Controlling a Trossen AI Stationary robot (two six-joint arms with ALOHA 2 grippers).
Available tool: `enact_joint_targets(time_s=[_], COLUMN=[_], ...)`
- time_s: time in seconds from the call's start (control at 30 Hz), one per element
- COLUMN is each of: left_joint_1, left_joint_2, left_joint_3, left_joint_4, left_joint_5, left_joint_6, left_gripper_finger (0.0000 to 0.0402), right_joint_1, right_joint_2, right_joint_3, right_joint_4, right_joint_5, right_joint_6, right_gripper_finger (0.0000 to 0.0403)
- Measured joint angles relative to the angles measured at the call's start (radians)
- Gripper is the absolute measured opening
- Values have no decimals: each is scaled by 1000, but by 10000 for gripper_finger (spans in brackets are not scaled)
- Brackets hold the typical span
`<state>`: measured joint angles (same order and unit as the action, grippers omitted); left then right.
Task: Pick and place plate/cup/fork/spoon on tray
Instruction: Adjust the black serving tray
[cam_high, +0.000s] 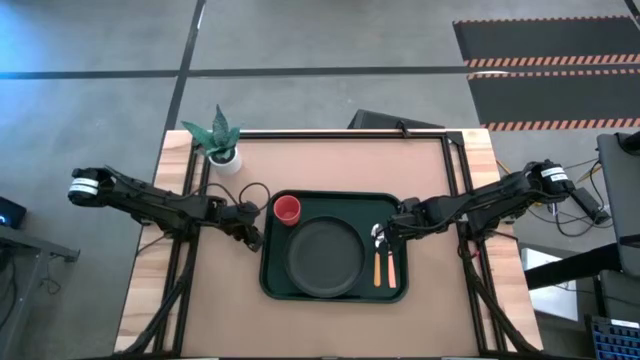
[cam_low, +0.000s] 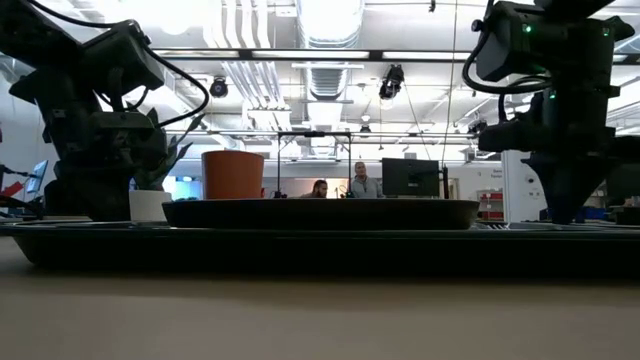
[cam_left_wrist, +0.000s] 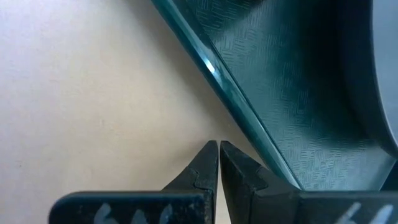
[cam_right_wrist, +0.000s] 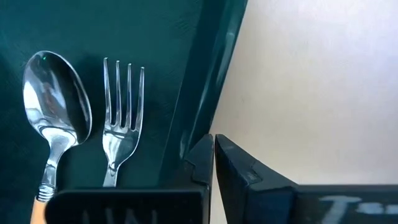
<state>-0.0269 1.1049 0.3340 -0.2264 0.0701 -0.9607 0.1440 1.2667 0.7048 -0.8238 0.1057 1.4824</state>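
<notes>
Tray (cam_high: 334, 291) lies w/ its long axis running left-right across the counter (cam_high: 330, 170), sitting toward the near edge, approx centred between the counter's side edges. Dark green, rectangular, rounded corners, raised rim; the left wrist view shows a fine crosshatch texture on its floor and a glossy rim edge (cam_left_wrist: 236, 99).

Plate (cam_high: 323, 257) is round, flat, dark grey-black w/ a raised rim, in the middle of the tray. Cup (cam_high: 287, 209) is small, red, round, upright in the tray's far-left corner, just beside the plate.

Spoon (cam_high: 378, 258) and fork (cam_high: 390, 262) lie side by side along the tray's right edge, parallel, long axes running near-far. Silver heads point to the counter's far edge, orange handles to the near edge. Spoon is nearer the plate, fork nearer the rim. Right wrist view: polished oval spoon bowl (cam_right_wrist: 55, 99), four slim fork tines (cam_right_wrist: 123, 102).

Left gripper (cam_high: 254, 238) is low at the tray's left edge, just outside the rim over bare counter, fingers (cam_left_wrist: 202, 171) pressed together, nothing between them. Right gripper (cam_high: 386, 228) is at the tray's right edge by the utensil heads, fingers (cam_right_wrist: 239, 168) together too, empty.

Small potted green plant (cam_high: 219, 140) in a white pot at the counter's far-left corner.
</notes>
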Motion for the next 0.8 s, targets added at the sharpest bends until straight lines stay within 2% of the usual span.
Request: enact_joint_targets(time_s=[0.43, 0.6, 0.8], left_joint_1=[0, 0, 0], left_joint_2=[0, 0, 0], left_joint_3=[0, 0, 0], left_joint_4=[1, 1, 2], left_joint_5=[4, 6, 22], left_joint_6=[-1, -1, -19], left_gripper_finger=[0, 0, 0], right_joint_1=[0, 0, 0], right_joint_2=[1, 1, 1], right_joint_3=[-12, -63, -122], right_joint_4=[-108, -33, 88], right_joint_5=[18, 86, 112], right_joint_6=[-7, 41, 81], right_gripper_finger=[8, 8, 8])
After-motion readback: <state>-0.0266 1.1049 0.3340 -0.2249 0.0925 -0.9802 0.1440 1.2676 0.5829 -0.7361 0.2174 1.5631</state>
